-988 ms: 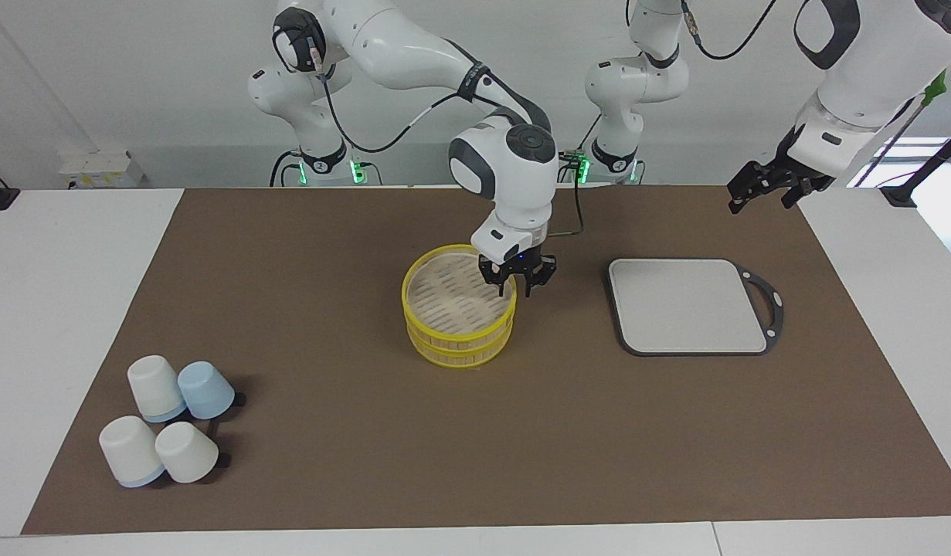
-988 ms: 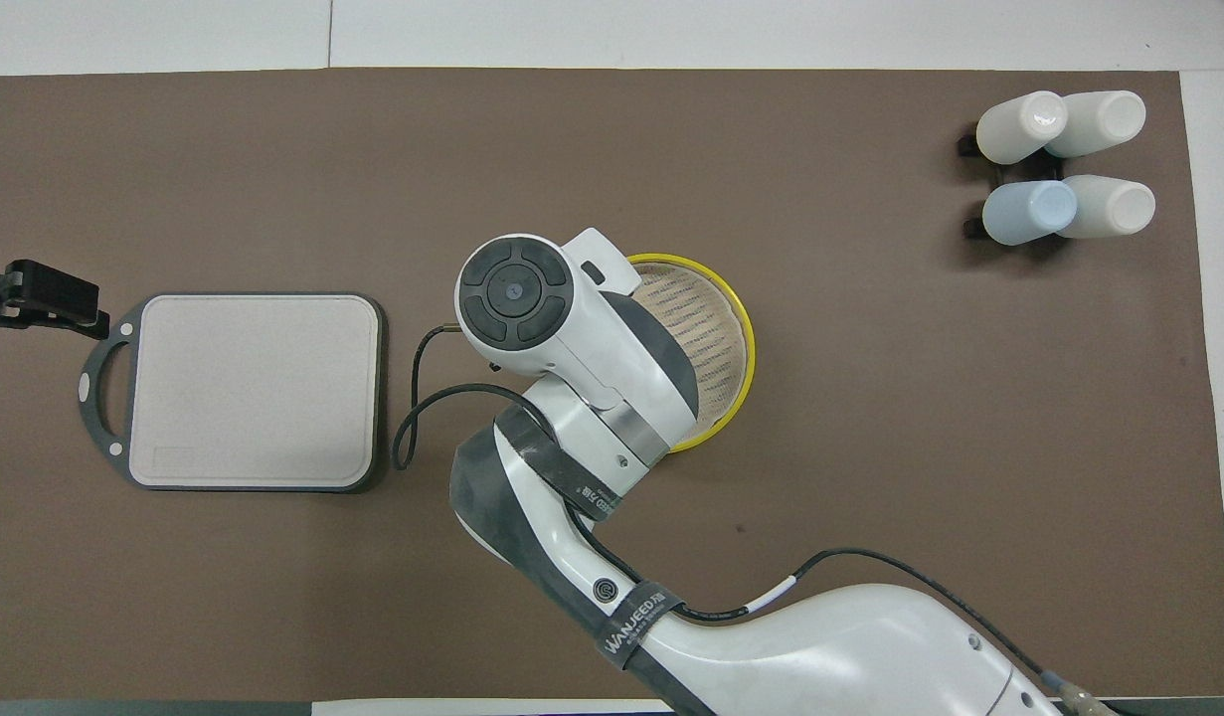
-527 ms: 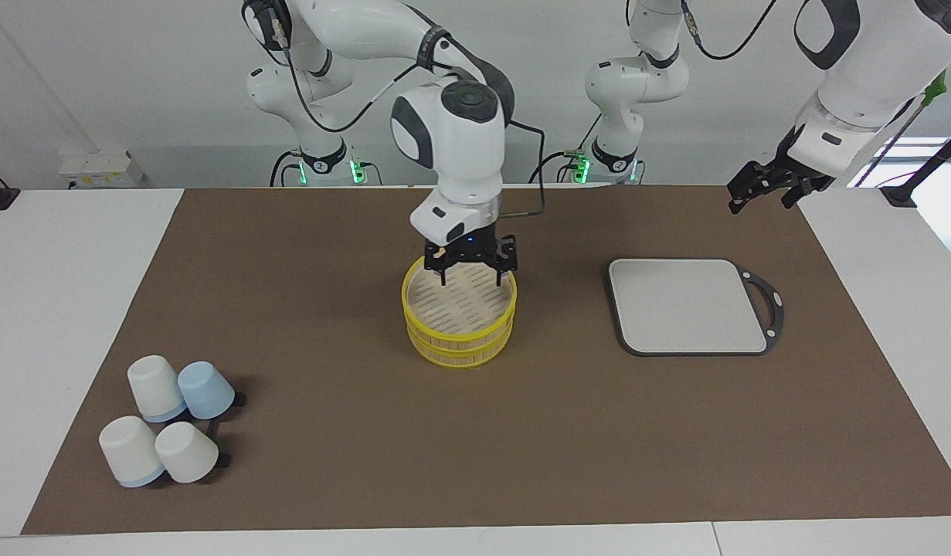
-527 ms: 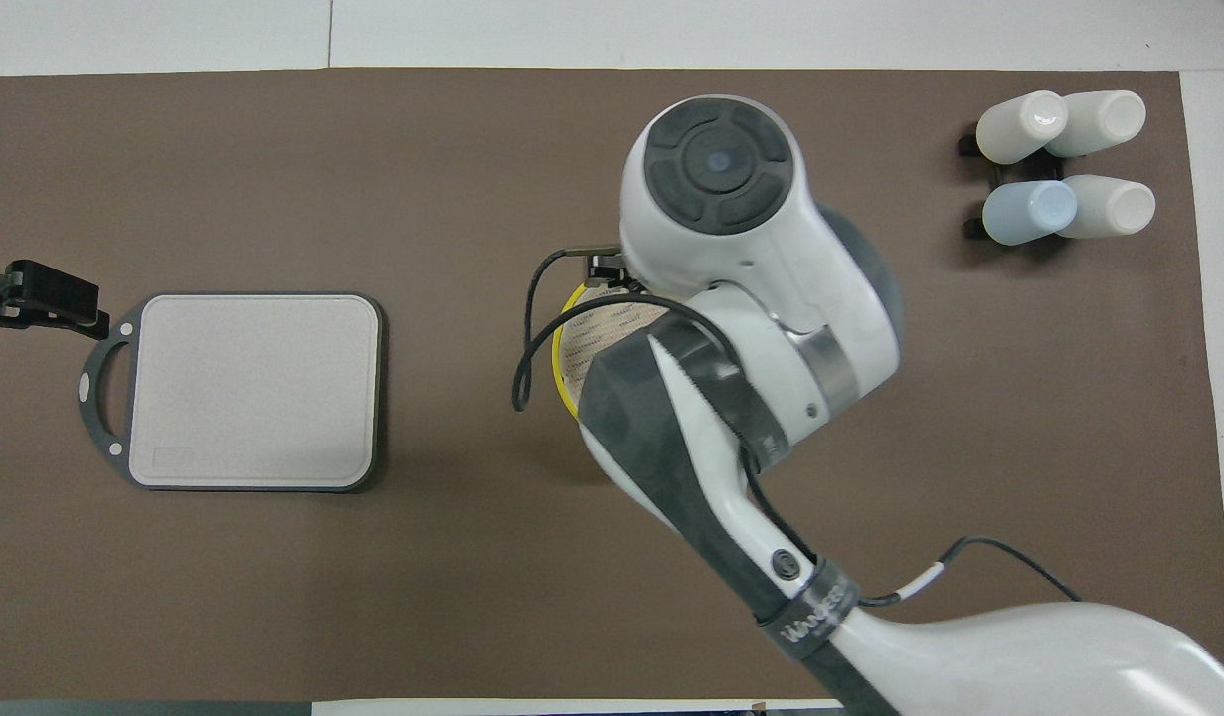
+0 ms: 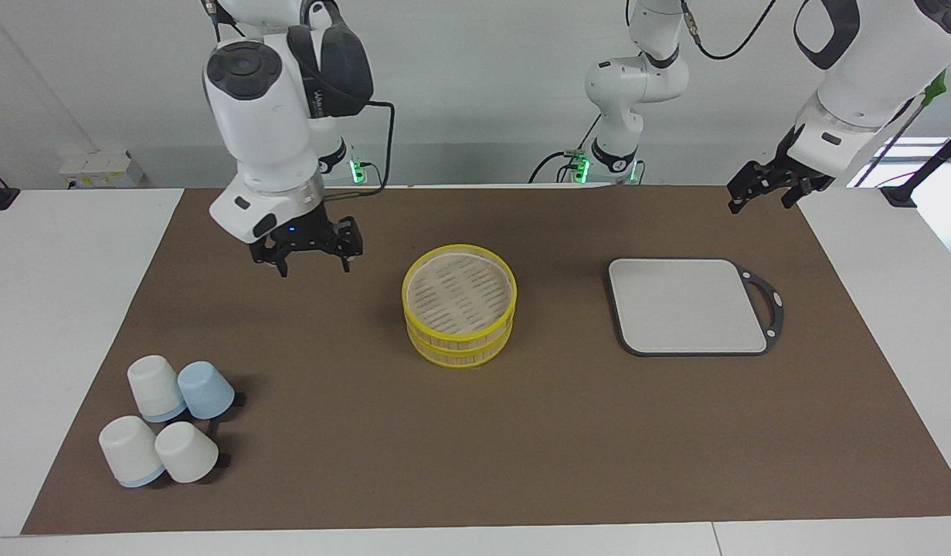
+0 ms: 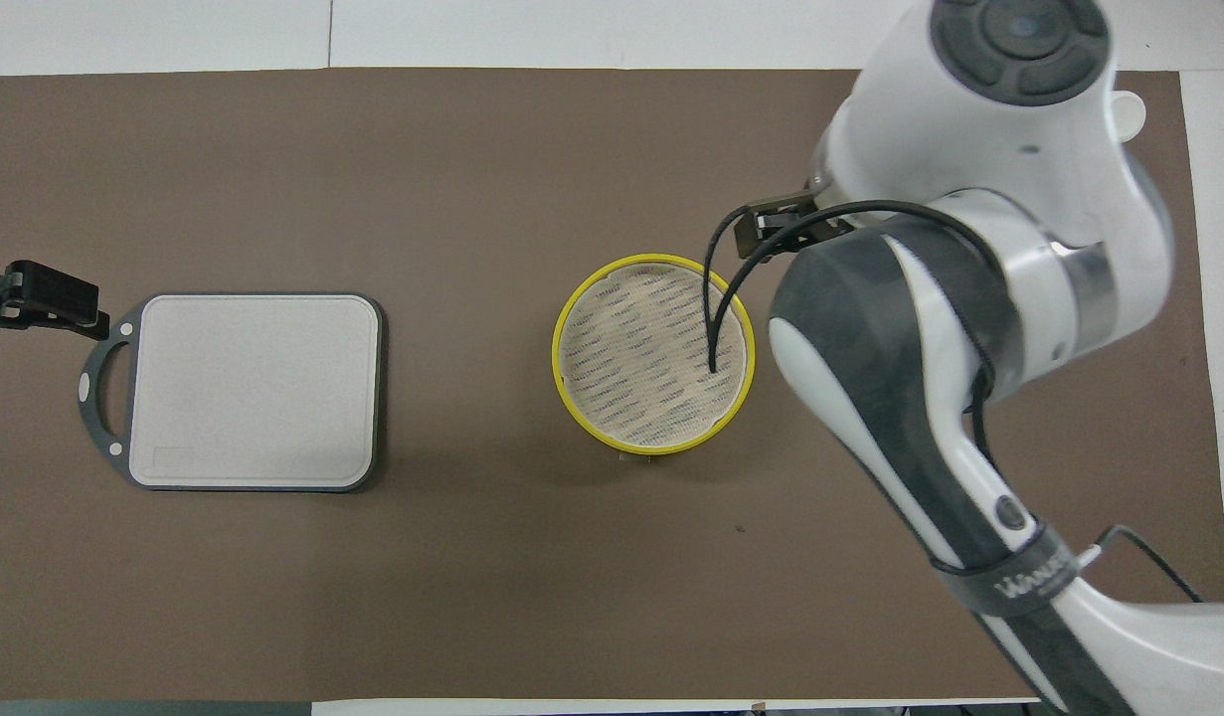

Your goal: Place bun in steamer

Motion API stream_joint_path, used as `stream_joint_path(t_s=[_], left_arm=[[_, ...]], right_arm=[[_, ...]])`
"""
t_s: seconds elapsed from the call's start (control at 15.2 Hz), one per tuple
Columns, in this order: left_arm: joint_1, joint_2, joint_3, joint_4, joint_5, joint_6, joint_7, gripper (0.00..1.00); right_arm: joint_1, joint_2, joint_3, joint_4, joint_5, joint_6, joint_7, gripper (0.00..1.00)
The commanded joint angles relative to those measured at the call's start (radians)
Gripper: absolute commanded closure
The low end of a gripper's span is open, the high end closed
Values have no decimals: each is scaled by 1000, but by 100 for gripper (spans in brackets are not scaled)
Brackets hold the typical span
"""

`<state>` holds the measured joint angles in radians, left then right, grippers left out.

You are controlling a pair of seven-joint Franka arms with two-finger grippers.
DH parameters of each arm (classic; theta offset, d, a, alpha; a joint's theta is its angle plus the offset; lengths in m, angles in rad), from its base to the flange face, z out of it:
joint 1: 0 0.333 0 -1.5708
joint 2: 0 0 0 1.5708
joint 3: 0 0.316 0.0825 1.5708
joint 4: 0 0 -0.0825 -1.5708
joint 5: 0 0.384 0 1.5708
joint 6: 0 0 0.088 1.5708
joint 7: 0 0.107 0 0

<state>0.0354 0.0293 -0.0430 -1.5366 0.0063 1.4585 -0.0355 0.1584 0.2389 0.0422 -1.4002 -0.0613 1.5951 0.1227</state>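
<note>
The steamer [image 5: 460, 305] stands mid-mat, a round yellow-rimmed bamboo basket in two stacked tiers with a slatted top; it also shows in the overhead view [image 6: 654, 356]. The bun is out of view: none shows on the steamer, the mat or the board. My right gripper [image 5: 311, 261] is open and empty, up in the air over bare mat between the steamer and the right arm's end of the table; in the overhead view its arm hides it. My left gripper [image 5: 759, 193] waits open and empty over the mat's edge at the left arm's end, and shows in the overhead view [image 6: 25, 296].
A grey square board [image 5: 687, 305] with a dark handle lies between the steamer and the left arm's end [image 6: 254, 390]. Several upturned white and pale blue cups [image 5: 170, 421] cluster at the right arm's end, farther from the robots [image 6: 1064, 164].
My right gripper left the steamer's rim, rose and swung toward the right arm's end of the table, uncovering the steamer. The left arm has not moved.
</note>
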Motion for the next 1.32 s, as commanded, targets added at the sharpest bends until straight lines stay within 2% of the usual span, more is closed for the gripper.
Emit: stream_joint_path(t_s=[0.0,0.13,0.33,0.79,1.12,1.25], left_arm=[[4,-28,-3,-27,23,-7,5,0],[4,-28,-3,-27,23,-6,5,0],[4,-28,-3,-27,23,-6,5,0],[4,-28,-3,-27,23,-6,5,0],[4,-28,-3,-27,23,-6,5,0],[4,-28,-3,-27,23,-6,5,0]], right_arm=[[-87,-131,16,-181,4,26,-104,0],[-137,-180,16,-241,11,42,-124,0],[-203,-188,16,-249,44,42,-176,0],[-226,-182,15,-243,44,82,-179,0],[-227,-176,16,-218,54,30,-182,0],[-227,-178,15,-218,98,0,-181,0]])
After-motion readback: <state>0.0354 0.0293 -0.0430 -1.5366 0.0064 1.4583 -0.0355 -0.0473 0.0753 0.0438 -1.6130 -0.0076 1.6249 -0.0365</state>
